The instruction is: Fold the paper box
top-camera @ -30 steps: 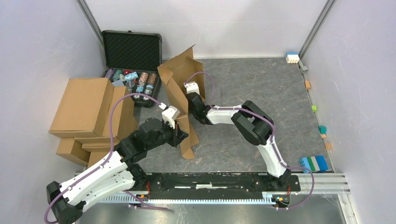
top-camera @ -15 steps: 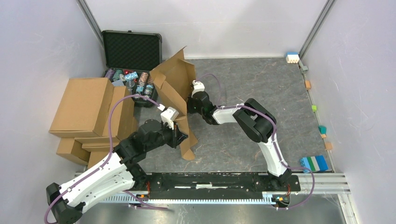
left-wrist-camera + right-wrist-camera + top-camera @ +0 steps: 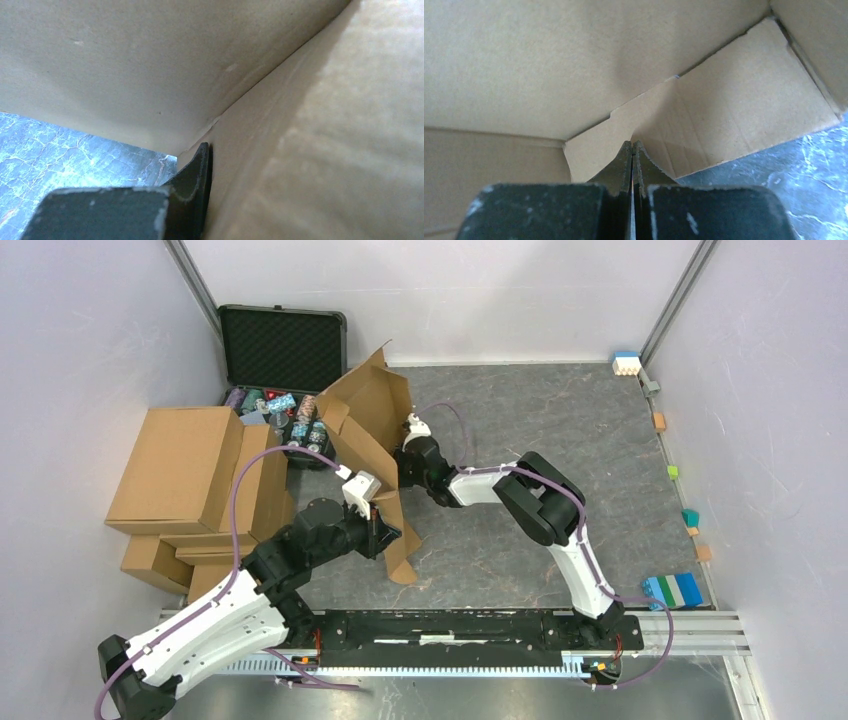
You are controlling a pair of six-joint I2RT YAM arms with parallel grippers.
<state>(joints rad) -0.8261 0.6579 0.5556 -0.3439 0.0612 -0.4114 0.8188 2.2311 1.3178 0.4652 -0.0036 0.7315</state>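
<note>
Behind paper box (image 3: 368, 422): black case (image 3: 283, 335) (open) | cartons (image 3: 180, 465) left

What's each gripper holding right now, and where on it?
Left gripper pinches the paper box by its near upright flap. Right gripper is shut with nothing between its fingers.

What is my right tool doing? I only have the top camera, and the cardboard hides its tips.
Observer: The right tool is shut with nothing between its fingers. Its tips point into the paper box, at a cut edge of the cardboard.
Operator: And the left tool?
Observer: The left tool shows one finger lying flat against a panel, right beside a crease. The other finger is hidden behind that panel, so it looks clamped on it.
</note>
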